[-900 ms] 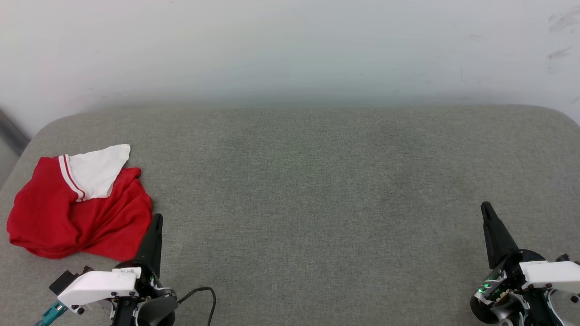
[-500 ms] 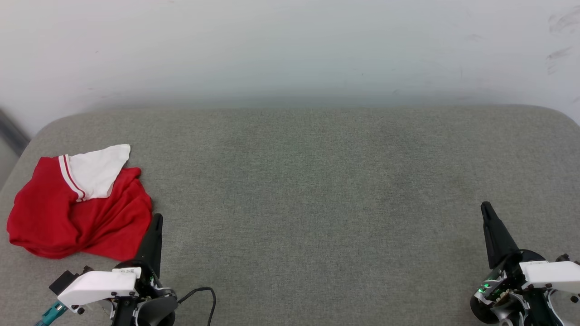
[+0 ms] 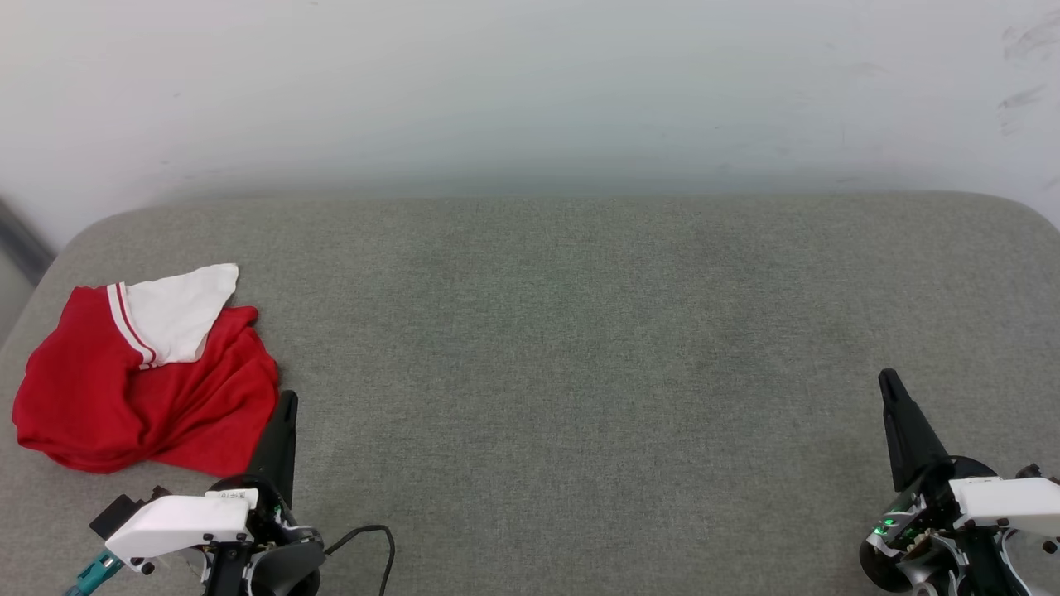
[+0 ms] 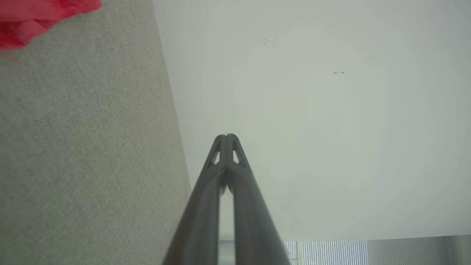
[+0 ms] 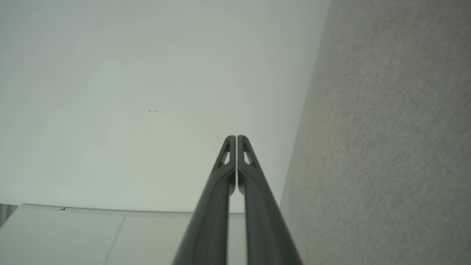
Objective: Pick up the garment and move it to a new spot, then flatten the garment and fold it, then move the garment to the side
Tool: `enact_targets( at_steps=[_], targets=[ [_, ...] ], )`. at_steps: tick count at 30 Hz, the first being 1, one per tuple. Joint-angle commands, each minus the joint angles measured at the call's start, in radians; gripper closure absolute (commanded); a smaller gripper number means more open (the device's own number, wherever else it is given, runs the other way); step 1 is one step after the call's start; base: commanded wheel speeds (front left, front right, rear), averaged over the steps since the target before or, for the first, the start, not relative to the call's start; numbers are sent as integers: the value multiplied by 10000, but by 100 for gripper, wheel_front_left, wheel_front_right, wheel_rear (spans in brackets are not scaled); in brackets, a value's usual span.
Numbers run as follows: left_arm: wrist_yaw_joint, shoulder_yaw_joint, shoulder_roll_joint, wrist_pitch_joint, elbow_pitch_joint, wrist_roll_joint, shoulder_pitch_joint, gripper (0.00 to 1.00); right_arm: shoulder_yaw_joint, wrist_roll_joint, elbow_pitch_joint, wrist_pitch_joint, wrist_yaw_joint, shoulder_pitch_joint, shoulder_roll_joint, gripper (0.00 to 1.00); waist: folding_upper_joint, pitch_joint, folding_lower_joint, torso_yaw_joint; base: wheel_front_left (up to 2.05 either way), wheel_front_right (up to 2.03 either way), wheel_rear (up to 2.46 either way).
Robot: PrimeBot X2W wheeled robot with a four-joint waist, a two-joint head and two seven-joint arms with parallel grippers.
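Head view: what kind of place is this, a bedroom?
Probably an indoor robot workroom, not a bedroom: a grey padded fabric surface stands against a bare white wall, with a crumpled red garment lying on it.

Left fingers (image 4: 248, 206) closed together, pale wall (image 4: 312, 110) behind, grey cushion (image 4: 84, 147) left, probably red garment (image 4: 33, 14) blurred top-left

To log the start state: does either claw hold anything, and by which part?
Nothing is held: the left claw and right claw are shut, empty; the shirt lies crumpled.
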Motion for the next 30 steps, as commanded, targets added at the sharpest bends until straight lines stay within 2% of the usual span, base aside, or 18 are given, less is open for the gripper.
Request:
enact_targets(
  at_steps=[1, 15, 16, 30],
  targets=[
    [-25, 14, -17, 16, -4, 7, -67, 100, 8, 40, 7, -1, -3, -113, 30, 100, 0, 0, 0, 0, 0, 0, 0],
    [2, -4, 0, -2, -4, 1, -1, 100, 1, -2, -3, -2, 0, 0, 0, 100, 0, 0, 0, 0, 0, 0, 0],
    [4, -17, -4, -7, 64, 3, 29, 0, 8, -5, 57, -5, 0, 41, 2, 0, 0, 0, 0, 0, 0, 0, 0],
    [4, -703, -10, -655, -462, 268, 115, 0, 445, -493, -338, -649, 0, 313, -24, 0, 0, -10, 0, 5, 0, 0, 0]
  ],
)
